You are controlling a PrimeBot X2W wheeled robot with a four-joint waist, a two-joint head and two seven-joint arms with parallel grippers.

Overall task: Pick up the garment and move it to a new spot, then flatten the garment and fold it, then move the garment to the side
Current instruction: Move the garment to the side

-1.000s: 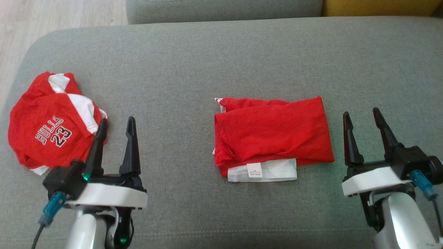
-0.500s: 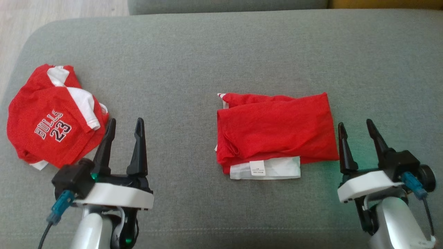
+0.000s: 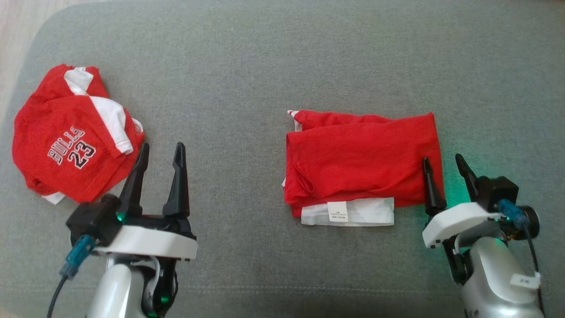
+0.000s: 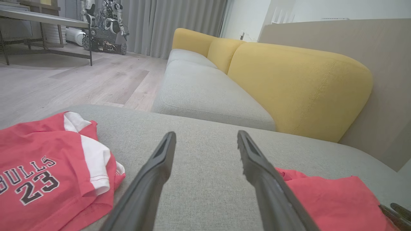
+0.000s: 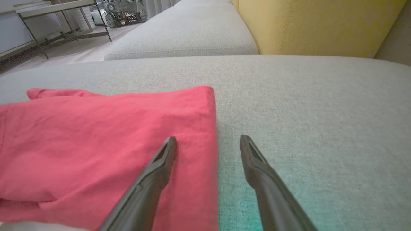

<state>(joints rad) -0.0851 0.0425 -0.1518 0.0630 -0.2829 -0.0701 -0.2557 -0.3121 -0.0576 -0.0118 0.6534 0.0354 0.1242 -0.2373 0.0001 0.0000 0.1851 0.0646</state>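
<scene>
We see soft, even daylight and faint shadows. A green glow tints the cushion [image 5: 234,192] beside the right end effector [image 5: 208,138]. Wrist views bend at their edges, and the backgrounds are slightly soft.

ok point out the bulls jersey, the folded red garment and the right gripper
bulls jersey [image 3: 81,158], head view, on the printed number 23
folded red garment [image 3: 362,152], head view, middle of its top red layer
right gripper [image 3: 442,159], head view, midway between its two open fingertips
</scene>
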